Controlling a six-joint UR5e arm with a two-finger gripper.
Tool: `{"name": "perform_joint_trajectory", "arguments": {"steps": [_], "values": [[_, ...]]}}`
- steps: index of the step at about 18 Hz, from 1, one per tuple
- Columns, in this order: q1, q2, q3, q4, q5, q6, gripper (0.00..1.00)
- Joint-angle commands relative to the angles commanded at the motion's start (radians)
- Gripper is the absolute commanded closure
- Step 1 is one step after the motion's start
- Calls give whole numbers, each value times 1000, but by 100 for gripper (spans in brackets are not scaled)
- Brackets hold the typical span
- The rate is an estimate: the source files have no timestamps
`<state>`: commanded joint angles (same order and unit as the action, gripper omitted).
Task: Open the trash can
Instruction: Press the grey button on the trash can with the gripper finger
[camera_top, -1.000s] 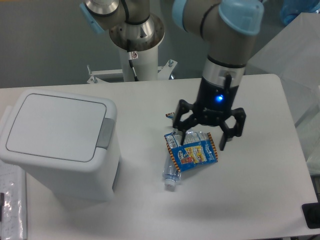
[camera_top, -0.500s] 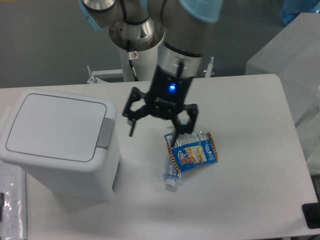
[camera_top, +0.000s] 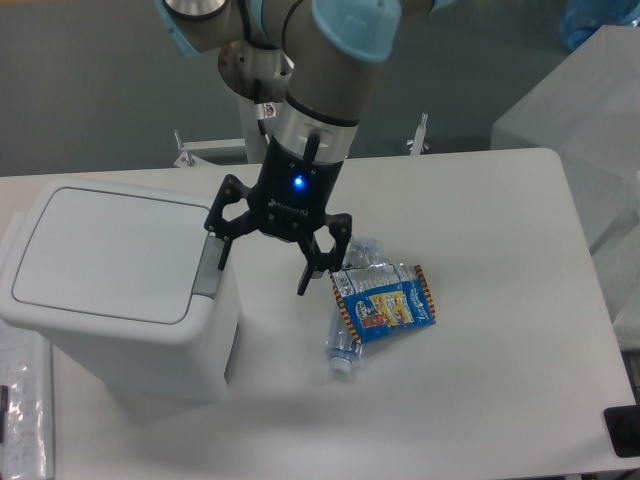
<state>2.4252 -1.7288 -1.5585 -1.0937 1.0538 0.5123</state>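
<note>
At left of frame, the trash can (camera_top: 115, 285) sits on the bench (camera_top: 500, 380), lid down flat. Tool (camera_top: 262, 264) hangs centre frame, fingers spread wide, gripping nothing, one fingertip by the grey tab (camera_top: 208, 268). Snack packet (camera_top: 385, 303) and plastic bottle (camera_top: 345, 350) lie right of it.

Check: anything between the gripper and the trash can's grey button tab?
Nothing. In the camera view the open gripper hangs beside the trash can; one finger is right at the tab.
</note>
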Motion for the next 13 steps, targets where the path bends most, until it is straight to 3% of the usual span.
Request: {"name": "perform_joint_trajectory", "arguments": {"steps": [13], "values": [[-2,-9,-9,-2,0,-2,0]]}}
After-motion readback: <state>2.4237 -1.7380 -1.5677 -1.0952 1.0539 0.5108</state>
